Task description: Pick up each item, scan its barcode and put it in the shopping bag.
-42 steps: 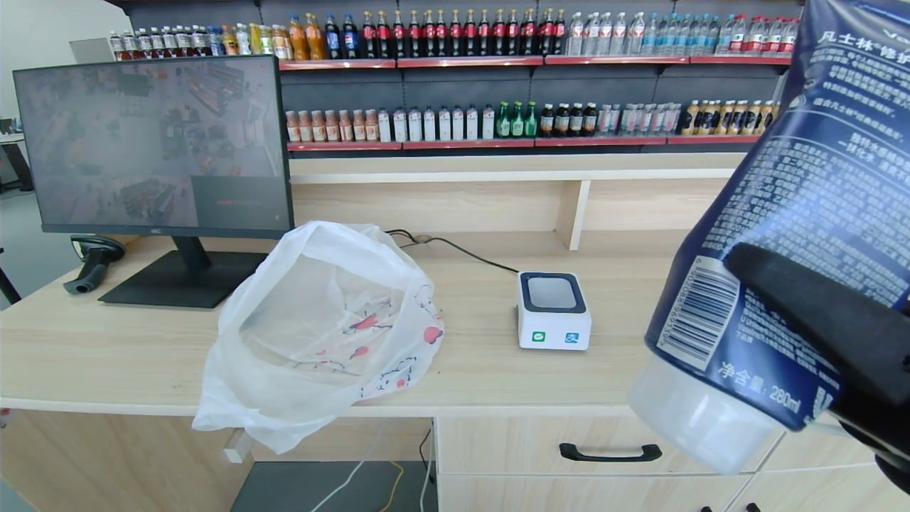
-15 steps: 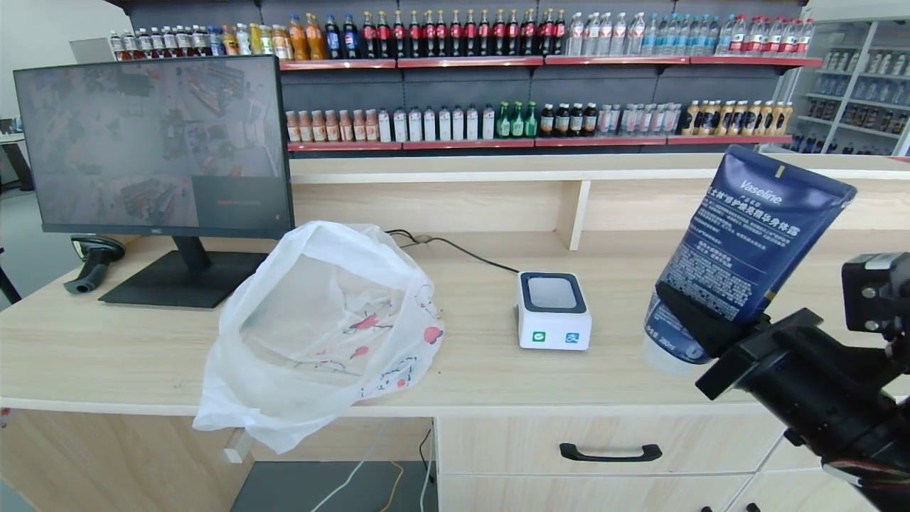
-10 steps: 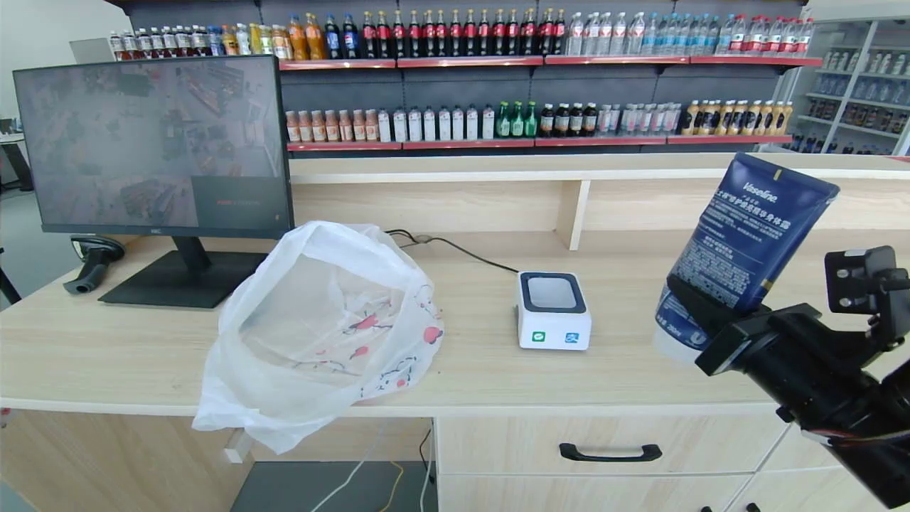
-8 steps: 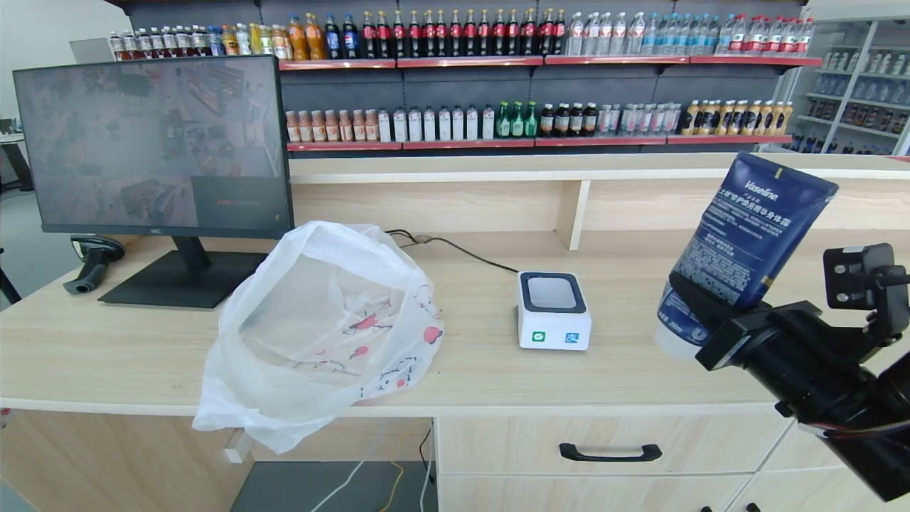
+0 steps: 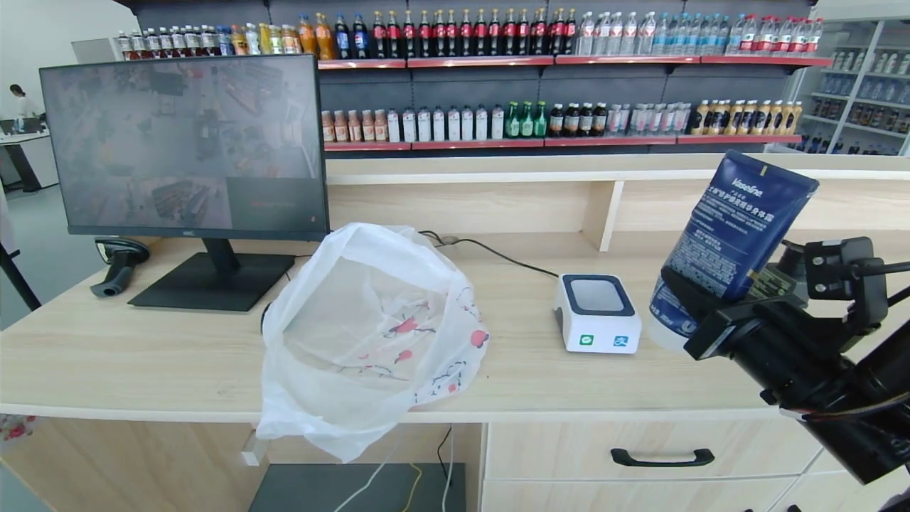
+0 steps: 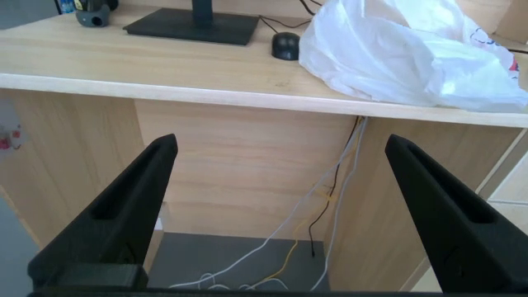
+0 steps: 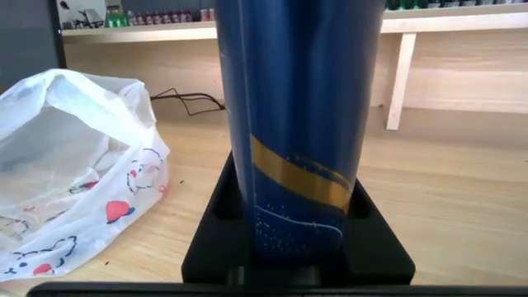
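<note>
Blue tube (image 5: 732,235): clamped cap-down in the right jaws, held just beside the scanner (image 5: 597,313) on the worktop (image 5: 142,363); scan and bagging appear outstanding; shopping bag (image 5: 370,334) seemingly empty; left jaws spread wide, holding nothing.

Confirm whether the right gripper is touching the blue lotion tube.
Touching. In the right wrist view the blue lotion tube sits clamped between the black fingers of the right gripper.
</note>
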